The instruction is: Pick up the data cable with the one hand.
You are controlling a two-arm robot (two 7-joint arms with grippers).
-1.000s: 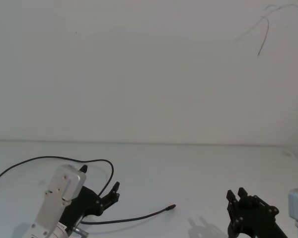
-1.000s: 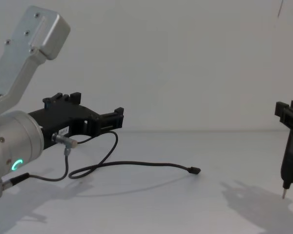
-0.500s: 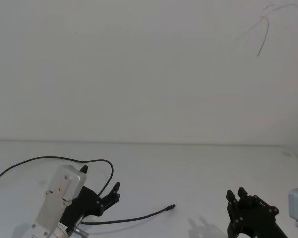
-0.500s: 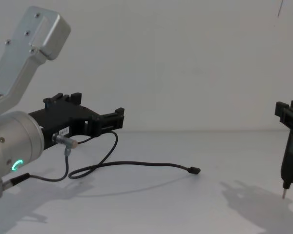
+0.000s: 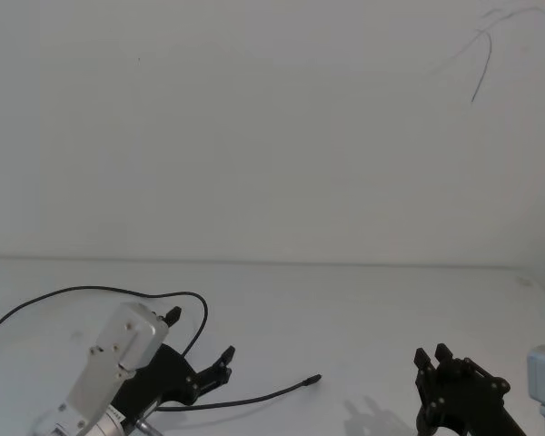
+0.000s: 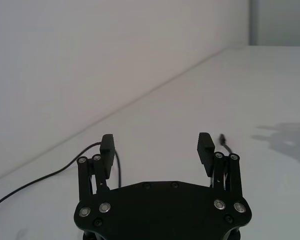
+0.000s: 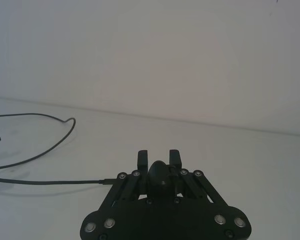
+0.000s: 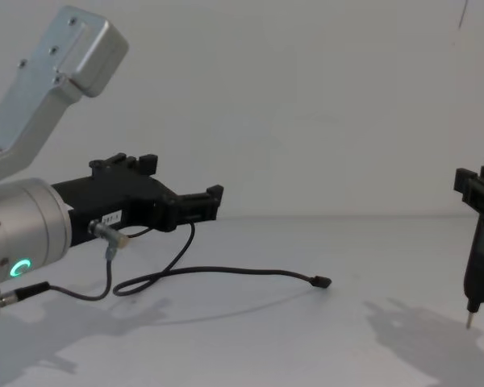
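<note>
The data cable (image 5: pixel 91 289) is a thin black cord lying on the white table. It arcs in from the left, loops back and ends in a small plug (image 5: pixel 315 378); the chest view shows that plug (image 8: pixel 323 282) right of centre. My left gripper (image 5: pixel 200 336) hovers open over the cable's loop, short of the plug, holding nothing. In the left wrist view its fingers (image 6: pixel 107 146) stand wide apart, with the cable (image 6: pixel 40 177) and plug (image 6: pixel 221 136) beyond them. My right gripper (image 5: pixel 431 356) rests low on the right, shut on a black pen-like tool (image 8: pixel 476 266).
A short dark wire with a silver plug (image 8: pixel 106 234) hangs from the left wrist's silver cylinder (image 8: pixel 20 242). The white table (image 5: pixel 363 309) meets a plain white wall behind. A thin dark line (image 5: pixel 480 68) marks the wall at upper right.
My left gripper has moved to the right, closer to the cable's plug end. The cable and the right arm have not moved.
</note>
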